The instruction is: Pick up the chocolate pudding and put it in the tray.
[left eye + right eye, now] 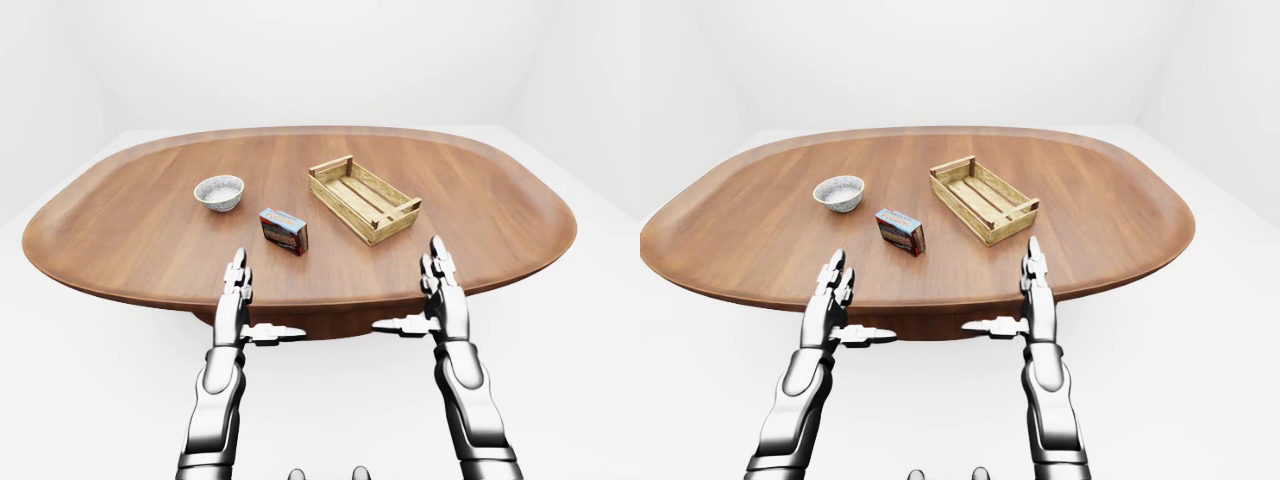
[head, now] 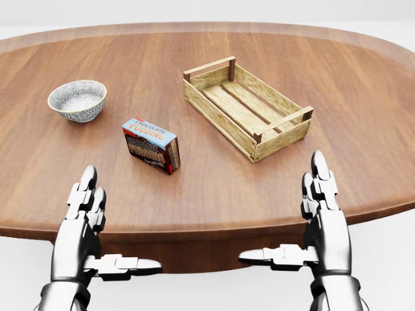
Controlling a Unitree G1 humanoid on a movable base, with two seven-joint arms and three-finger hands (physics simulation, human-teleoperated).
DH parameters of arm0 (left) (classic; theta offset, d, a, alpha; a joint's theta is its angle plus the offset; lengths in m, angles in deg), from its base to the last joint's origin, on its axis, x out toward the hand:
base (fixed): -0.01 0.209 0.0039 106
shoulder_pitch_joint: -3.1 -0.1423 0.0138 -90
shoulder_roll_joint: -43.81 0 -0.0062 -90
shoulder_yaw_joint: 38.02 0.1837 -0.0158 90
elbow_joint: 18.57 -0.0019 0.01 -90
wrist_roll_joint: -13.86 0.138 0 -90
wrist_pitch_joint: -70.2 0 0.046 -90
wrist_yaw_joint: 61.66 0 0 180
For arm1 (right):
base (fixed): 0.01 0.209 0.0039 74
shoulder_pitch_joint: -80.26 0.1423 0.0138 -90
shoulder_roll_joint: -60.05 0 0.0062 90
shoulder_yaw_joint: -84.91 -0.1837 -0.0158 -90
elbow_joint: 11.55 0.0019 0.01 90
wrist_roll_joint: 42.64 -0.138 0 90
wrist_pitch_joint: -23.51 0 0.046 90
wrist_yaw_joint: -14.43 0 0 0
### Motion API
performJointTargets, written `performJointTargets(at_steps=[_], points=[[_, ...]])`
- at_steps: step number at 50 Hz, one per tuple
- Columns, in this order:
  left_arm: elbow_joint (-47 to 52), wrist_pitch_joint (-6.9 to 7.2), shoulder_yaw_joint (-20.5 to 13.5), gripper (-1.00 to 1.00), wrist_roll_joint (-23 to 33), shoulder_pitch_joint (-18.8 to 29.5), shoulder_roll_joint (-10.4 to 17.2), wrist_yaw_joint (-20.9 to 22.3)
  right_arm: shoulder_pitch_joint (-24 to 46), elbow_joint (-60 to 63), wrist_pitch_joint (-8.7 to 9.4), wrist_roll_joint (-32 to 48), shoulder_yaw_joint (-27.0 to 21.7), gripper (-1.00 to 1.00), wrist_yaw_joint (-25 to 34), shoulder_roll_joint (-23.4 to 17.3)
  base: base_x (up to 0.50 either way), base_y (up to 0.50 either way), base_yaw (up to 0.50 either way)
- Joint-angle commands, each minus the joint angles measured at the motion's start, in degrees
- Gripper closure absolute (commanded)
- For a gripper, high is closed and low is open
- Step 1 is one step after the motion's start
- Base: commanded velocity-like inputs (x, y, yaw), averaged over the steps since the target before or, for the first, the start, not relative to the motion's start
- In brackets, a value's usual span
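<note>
Both hands' fingers, left hand [image 2: 84, 214] and right hand [image 2: 322, 207], spread empty; the chocolate pudding [image 2: 151, 145] stood beyond them, liable to topple if nudged.

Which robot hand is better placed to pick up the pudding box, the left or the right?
Probably the left robot hand: the pudding box lies nearer to it than to the right robot hand. Both are open.

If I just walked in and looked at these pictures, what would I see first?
Probably the two shiny robot hands, the left robot hand and the right robot hand, open and empty at the bottom of the head view. Above them, on the big brown table, sit a chocolate pudding box, a wooden tray to its right, and a bowl to its left.
</note>
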Motion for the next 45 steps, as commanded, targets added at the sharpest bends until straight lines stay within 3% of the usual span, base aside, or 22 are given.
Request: performJointTargets(at_steps=[1,7,9,10,16,31,45], points=[[0.2,0.2,-0.1,-1.0,0.0,0.0,0.0,0.1,-2.4,8.5,0.0,0.6,-0.5,-1.0,-3.2,0.5,0.0,0.0,0.0],[-0.3,0.1,-0.2,-1.0,-0.1,0.3,0.1,0.0,-4.3,15.3,0.0,1.9,-0.2,-1.0,-3.7,0.8,0.0,0.0,0.0],[-0.3,0.13,-0.2,-1.0,-0.1,0.3,0.1,0.0,-5.0,10.9,0.0,1.9,-0.2,-1.0,-3.7,1.0,0.0,0.0,0.0],[-0.4,0.08,-0.2,-1.0,-0.1,0.4,0.1,0.0,-4.7,15.7,0.0,2.0,-0.3,-1.0,-3.9,0.8,0.0,0.0,0.0],[-0.2,0.44,-0.2,-1.0,-0.1,0.4,0.1,-0.1,-5.1,18.2,0.0,1.7,0.0,-1.0,-3.5,1.0,0.0,0.0,0.0],[-0.7,0.19,-0.2,-1.0,-0.2,0.6,0.1,-0.2,-5.3,19.0,0.0,3.1,0.2,-1.0,-3.4,1.0,0.0,0.0,0.0],[-0.5,0.17,-0.2,-1.0,-0.1,0.5,0.1,-0.2,-5.7,19.7,0.0,3.9,0.3,-1.0,-3.3,1.0,0.0,0.44,0.0]])
